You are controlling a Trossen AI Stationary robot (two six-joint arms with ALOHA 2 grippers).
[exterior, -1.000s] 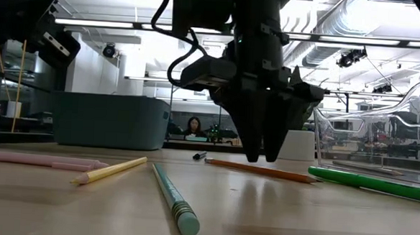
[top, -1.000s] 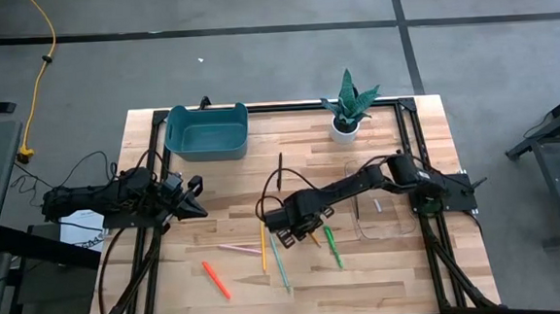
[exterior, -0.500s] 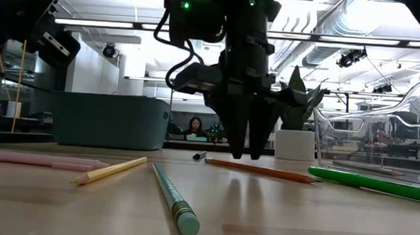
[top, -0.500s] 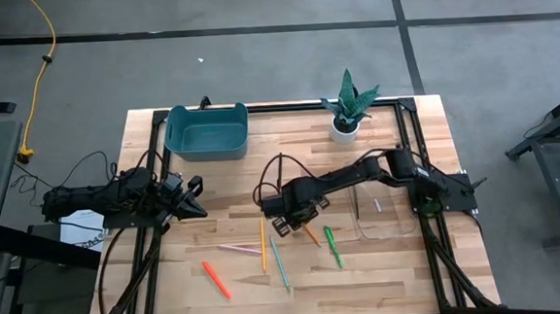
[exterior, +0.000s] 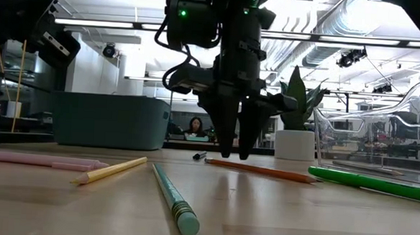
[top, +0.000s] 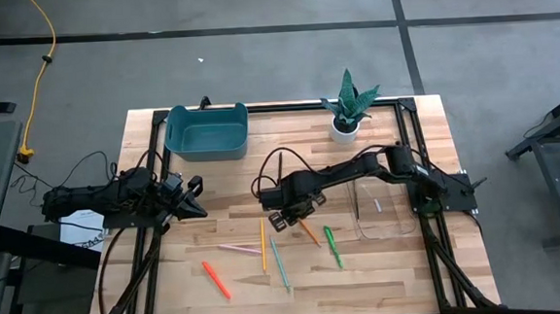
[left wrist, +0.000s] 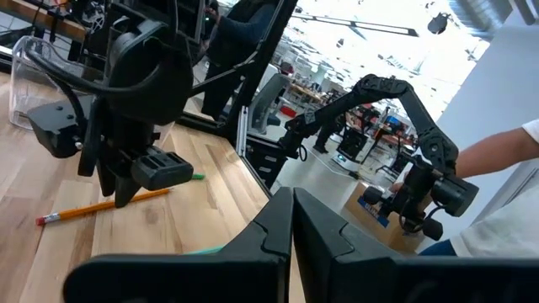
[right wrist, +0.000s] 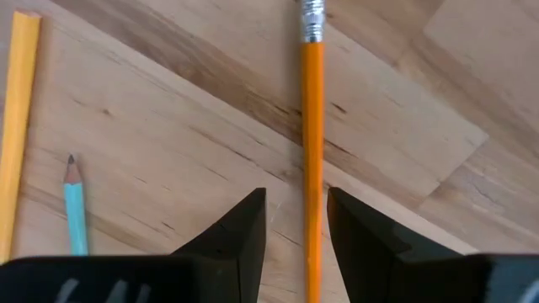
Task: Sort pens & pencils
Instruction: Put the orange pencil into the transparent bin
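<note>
Between the right gripper's (right wrist: 295, 223) parted fingers, the orange pencil (right wrist: 312, 143) lies on the desk (right wrist: 152, 109); closing off-centre could roll it. Left gripper's (left wrist: 292, 220) fingers sit together.

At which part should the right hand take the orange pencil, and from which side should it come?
Grip the orange pencil mid-shaft, coming straight down from above. It lies flat on the table, slim and free of neighbours, and the open right hand already straddles its shaft, so closing across its width should probably hold it.
</note>
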